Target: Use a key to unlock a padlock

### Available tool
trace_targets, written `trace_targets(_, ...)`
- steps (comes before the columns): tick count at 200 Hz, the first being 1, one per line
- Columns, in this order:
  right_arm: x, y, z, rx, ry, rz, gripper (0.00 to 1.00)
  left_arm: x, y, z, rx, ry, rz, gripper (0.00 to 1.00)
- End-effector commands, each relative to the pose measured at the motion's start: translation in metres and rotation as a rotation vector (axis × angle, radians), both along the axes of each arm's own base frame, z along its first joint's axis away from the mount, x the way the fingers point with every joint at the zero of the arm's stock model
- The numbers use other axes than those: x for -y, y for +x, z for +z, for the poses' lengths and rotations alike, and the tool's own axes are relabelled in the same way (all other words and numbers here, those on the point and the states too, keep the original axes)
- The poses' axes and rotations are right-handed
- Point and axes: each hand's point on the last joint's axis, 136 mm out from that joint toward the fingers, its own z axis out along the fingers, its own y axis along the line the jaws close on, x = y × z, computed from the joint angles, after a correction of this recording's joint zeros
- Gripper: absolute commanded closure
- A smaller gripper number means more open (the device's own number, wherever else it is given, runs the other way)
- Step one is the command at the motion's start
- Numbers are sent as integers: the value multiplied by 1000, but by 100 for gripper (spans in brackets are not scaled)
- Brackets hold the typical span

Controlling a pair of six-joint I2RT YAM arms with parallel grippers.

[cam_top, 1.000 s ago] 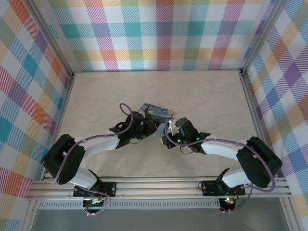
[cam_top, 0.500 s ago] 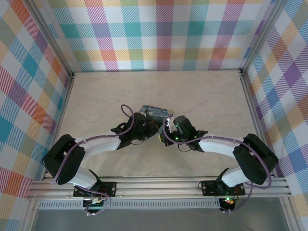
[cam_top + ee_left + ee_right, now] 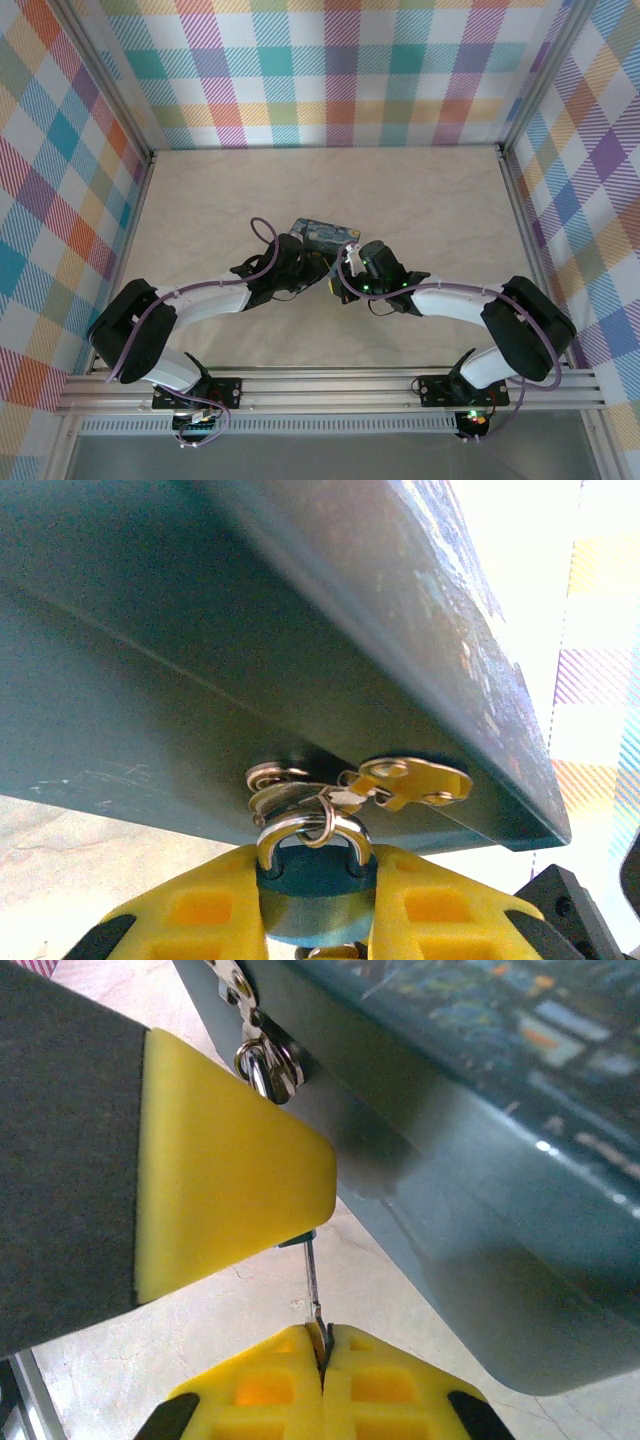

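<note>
Left tool (image 3: 315, 880): clamped on the padlock (image 3: 315, 905). Yellow pads sit either side of the bluish-teal body, jaws only as far apart as that body is wide. The shackle (image 3: 268, 845) points up and away from my tool and is hooked through the silvery hasp (image 3: 278, 778) on the front wall of the tin (image 3: 200, 630). A brass-coloured tab (image 3: 412, 780) sits just right of the hasp, against the tin.

Right tool (image 3: 322, 1355): fully closed, pads pinching the key (image 3: 312, 1285) by its lower end. The thin blade stands up out of the pads toward the yellow finger (image 3: 225, 1190) of my left tool. The blade tip disappears under that finger, so I can't tell if it's in the keyhole. From the right wrist the shackle shows just above that finger, hard against the tin wall.

From above, the two tools are almost touching, side by side at the near long side of the tin. The tin lies flat, its blue-and-yellow printed lid up. Beyond it the pale tabletop (image 3: 430, 195) is bare, running to the plaid back wall (image 3: 330, 70).
</note>
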Motion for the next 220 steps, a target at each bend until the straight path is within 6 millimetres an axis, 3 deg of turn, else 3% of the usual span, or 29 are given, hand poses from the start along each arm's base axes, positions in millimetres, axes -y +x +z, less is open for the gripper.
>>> trace_targets(1, -12, 11, 17, 48, 52, -7, 100, 13, -1, 14, 15, -29, -17, 100)
trace_targets(220, -8, 19, 34, 118, 137, -76, 100, 15, -3, 3, -29, -29, 1, 100)
